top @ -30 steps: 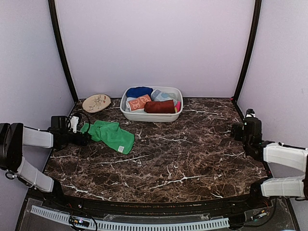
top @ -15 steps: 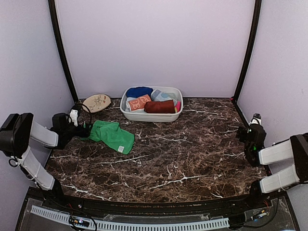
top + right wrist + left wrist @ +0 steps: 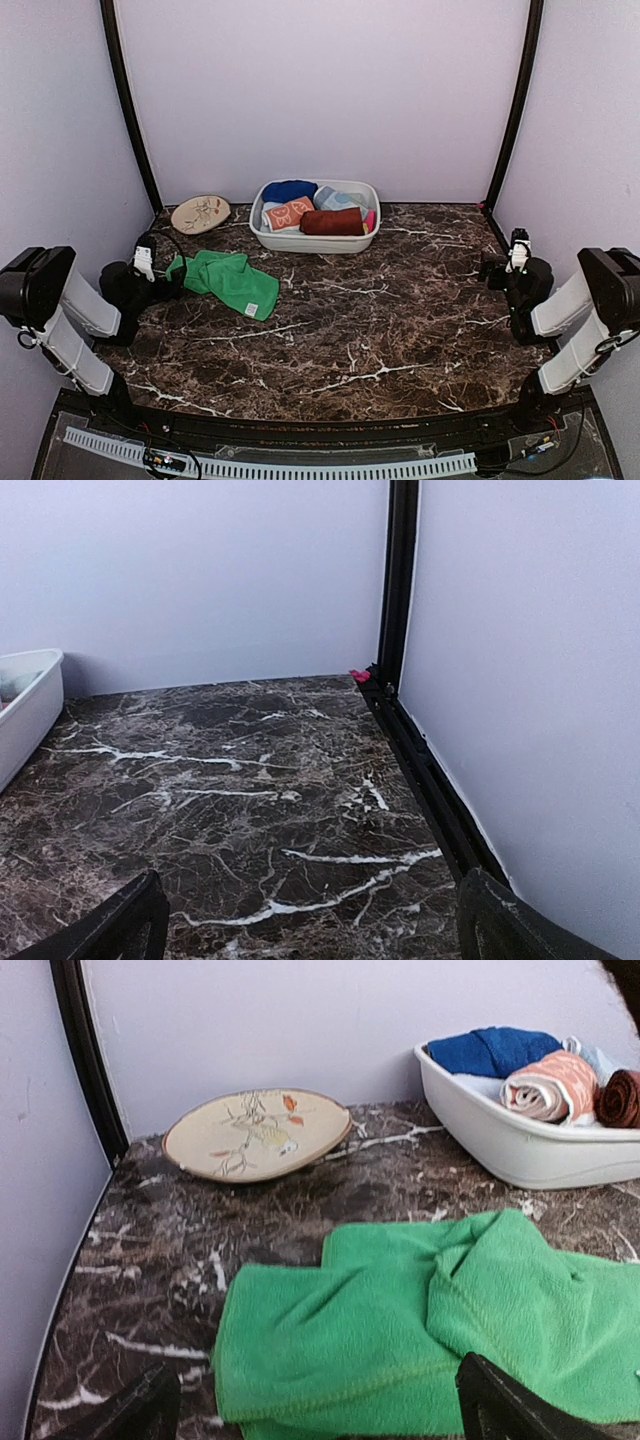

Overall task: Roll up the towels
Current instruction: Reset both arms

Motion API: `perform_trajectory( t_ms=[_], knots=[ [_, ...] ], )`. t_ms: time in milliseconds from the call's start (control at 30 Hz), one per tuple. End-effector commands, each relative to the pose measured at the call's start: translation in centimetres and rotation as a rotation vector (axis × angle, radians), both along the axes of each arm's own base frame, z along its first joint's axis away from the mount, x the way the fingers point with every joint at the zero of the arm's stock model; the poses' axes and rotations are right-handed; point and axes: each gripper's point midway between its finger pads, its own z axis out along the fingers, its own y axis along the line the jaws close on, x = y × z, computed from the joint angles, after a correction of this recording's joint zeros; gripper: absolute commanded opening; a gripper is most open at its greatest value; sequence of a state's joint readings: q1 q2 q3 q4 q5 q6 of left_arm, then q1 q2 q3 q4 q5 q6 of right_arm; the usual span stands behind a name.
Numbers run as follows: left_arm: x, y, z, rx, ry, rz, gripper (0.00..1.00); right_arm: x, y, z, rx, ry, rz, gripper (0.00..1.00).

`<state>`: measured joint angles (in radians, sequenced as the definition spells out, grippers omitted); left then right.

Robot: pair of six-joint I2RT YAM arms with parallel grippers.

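The bright green towel (image 3: 228, 280) lies crumpled and unrolled on the marble table at the left; its white tag (image 3: 252, 307) is at its near corner. In the left wrist view the green towel (image 3: 400, 1330) fills the lower frame. My left gripper (image 3: 168, 288) is open, a little above the towel's left edge, with its fingertips either side of that edge (image 3: 315, 1378). The orange printed towel (image 3: 289, 212) and the rust-brown towel (image 3: 332, 222) lie rolled in the white basin (image 3: 310, 243). My right gripper (image 3: 490, 270) is open and empty over bare marble (image 3: 310, 880) at the right.
A blue cloth (image 3: 290, 190) and pale cloths also lie in the basin, whose wall shows in the left wrist view (image 3: 520, 1150). A beige painted plate (image 3: 200, 213) sits at the back left, also in the left wrist view (image 3: 255, 1135). Black frame posts stand at both back corners.
Both arms have turned their grippers but moved them only a little. The left gripper stays by the green towel's left edge. The towel has not moved.
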<state>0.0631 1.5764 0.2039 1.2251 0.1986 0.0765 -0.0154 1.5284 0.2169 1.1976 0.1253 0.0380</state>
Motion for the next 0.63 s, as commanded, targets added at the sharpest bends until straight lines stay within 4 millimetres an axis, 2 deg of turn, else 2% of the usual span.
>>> perform_trajectory(
  t_ms=[0,600],
  knots=[
    [1.64,-0.33,3.56,0.013,-0.118,-0.027,0.99,0.43,0.56,2.31,-0.001,-0.093,0.04,1.0],
    [1.63,-0.27,3.55,0.012,-0.121,-0.023,0.99,0.7,0.31,2.19,0.005,-0.083,0.031,1.0]
  ],
)
